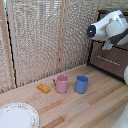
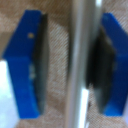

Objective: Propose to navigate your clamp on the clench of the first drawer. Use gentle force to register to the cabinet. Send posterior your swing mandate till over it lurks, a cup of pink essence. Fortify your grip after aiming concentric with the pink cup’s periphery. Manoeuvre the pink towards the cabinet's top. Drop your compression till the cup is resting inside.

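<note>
While pressed close to the cabinet (image 1: pixel 111 56) at the exterior view's right, straddles the silver handle (image 2: pixel 81 65) of the first drawer (image 2: pixel 60 45) with the gripper (image 2: pixel 70 65): seen from the wrist, one blue-tipped finger (image 2: pixel 26 62) on one side of the bar, the other finger (image 2: pixel 114 62) on the far side. Stands part open, dark pad of the second finger close against the bar or touching it, a clear gap to the first; cannot tell whether any squeeze is applied. Hidden in the exterior view behind the bulky white arm (image 1: pixel 107 27). Lower drawer's bar handle (image 1: pixel 107 60) visible below. Out on the wooden table (image 1: pixel 95 100), well apart from the cabinet: pink cup (image 1: pixel 62 84) upright, handle toward the exterior view's left, just beside a blue mug (image 1: pixel 81 84); a small orange block (image 1: pixel 44 88) near the pink cup; a patterned plate (image 1: pixel 17 116) at the near corner.
</note>
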{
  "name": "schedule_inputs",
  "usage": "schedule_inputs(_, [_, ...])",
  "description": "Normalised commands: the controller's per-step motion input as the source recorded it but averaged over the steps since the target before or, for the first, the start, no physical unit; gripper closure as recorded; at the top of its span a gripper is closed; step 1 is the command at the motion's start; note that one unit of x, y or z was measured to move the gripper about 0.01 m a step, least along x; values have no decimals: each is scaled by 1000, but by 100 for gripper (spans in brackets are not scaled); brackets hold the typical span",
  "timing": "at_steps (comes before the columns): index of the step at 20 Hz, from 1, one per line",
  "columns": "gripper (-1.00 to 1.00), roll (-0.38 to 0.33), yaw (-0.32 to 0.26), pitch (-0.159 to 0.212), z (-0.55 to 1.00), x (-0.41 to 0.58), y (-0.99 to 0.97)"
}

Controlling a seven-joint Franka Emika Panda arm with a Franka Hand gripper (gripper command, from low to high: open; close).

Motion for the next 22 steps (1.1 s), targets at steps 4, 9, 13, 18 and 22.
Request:
schedule_inputs(4, [100, 96, -42, 74, 241, 319, 709])
schedule_inputs(9, [100, 105, -38, 113, 151, 380, 817])
schedule_inputs(13, [100, 76, -17, 142, 26, 381, 862])
schedule_inputs(18, [100, 31, 0, 140, 0, 332, 921])
schedule_inputs(22, [100, -13, 61, 98, 2, 374, 601])
